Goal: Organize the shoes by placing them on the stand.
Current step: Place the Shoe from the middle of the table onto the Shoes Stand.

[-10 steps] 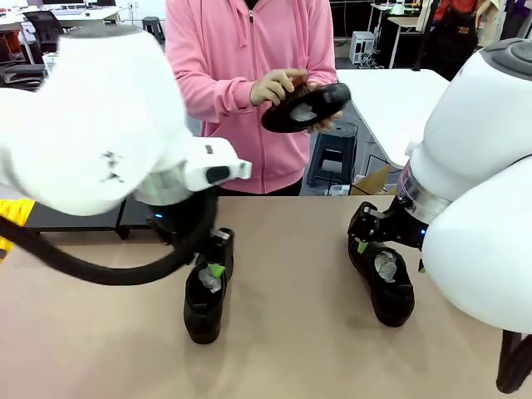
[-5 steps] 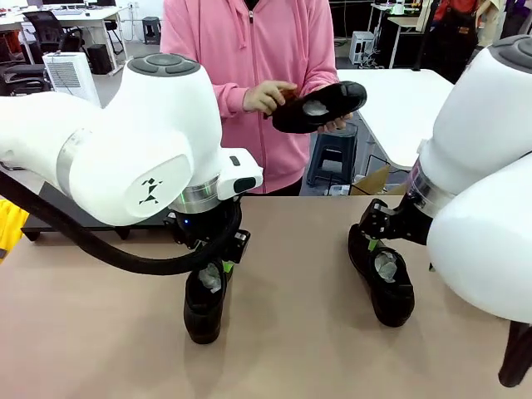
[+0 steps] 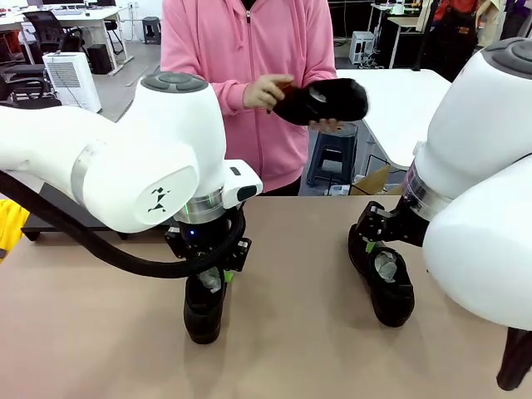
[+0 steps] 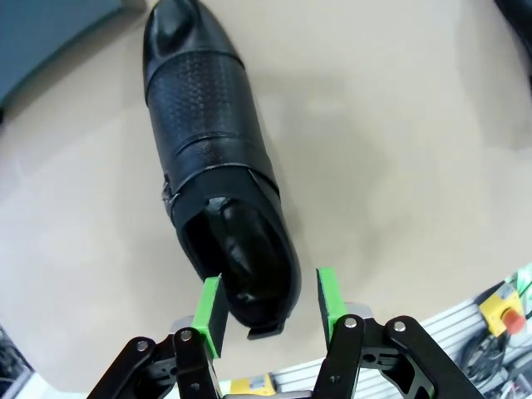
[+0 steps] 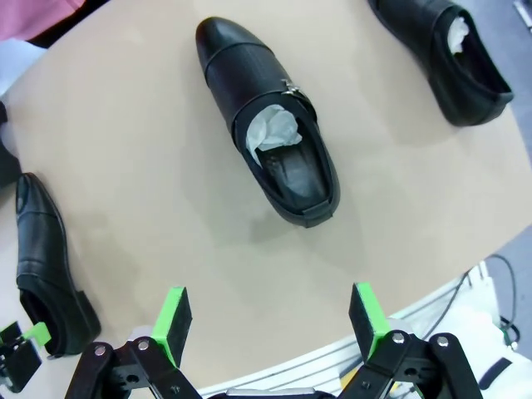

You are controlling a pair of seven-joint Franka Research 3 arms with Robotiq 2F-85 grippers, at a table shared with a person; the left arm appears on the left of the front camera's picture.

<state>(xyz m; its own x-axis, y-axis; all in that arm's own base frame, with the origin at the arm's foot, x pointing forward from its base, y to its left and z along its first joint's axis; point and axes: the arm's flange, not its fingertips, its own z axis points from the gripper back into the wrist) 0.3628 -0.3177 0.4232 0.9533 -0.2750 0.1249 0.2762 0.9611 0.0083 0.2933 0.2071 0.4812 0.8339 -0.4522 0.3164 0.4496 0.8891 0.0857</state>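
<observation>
Pale paper (image 5: 273,130) inside black shoe (image 5: 229,60)

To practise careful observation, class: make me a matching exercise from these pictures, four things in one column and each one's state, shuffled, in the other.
1 left claw
2 right claw
3 shoe ahead of the right claw
4 shoe before the pink hoodie

A on the table, white paper inside
B held in a person's hands
C jaws astride a black shoe's heel
D jaws wide, nothing between them

Pairs: 1-C, 2-D, 3-A, 4-B
</observation>
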